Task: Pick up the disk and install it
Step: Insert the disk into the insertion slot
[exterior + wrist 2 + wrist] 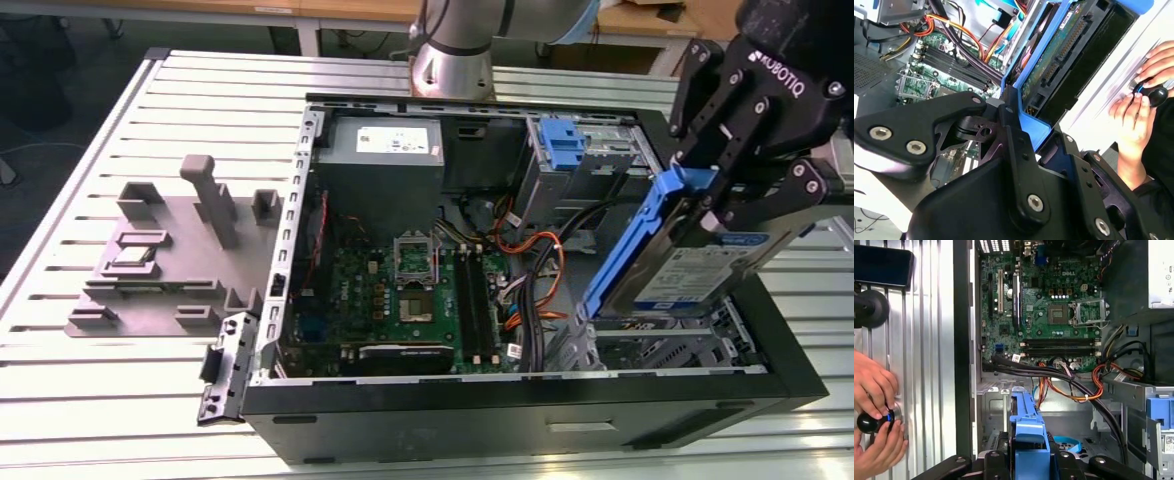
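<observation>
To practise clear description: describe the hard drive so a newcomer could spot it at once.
Find the open black computer case on the slatted table; over its corner at the exterior view's right, the black gripper holds the disk tilted. It is a labelled silver-grey slab in a blue frame, unlike the blue bracket fixed inside the case.

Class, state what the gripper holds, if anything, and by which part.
The gripper holds the disk, clamped on the upper end of its blue carrier, above the open case.
</observation>
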`<state>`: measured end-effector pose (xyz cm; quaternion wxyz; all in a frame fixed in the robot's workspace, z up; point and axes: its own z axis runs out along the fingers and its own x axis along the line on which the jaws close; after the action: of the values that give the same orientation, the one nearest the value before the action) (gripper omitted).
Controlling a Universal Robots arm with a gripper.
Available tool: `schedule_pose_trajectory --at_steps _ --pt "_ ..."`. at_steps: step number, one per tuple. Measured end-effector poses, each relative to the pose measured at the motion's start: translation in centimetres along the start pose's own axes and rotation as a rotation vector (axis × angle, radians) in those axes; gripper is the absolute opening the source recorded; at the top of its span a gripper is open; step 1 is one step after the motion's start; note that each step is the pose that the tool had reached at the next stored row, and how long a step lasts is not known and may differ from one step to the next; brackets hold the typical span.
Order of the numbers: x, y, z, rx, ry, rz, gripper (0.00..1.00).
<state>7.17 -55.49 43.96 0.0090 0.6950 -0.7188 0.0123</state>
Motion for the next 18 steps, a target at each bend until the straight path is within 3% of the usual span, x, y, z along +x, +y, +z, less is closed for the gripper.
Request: schedule_pose_trajectory --at_steps 18 --pt "-0.05 -0.44 1.13 0.0 0.0008 0.0 0.36"
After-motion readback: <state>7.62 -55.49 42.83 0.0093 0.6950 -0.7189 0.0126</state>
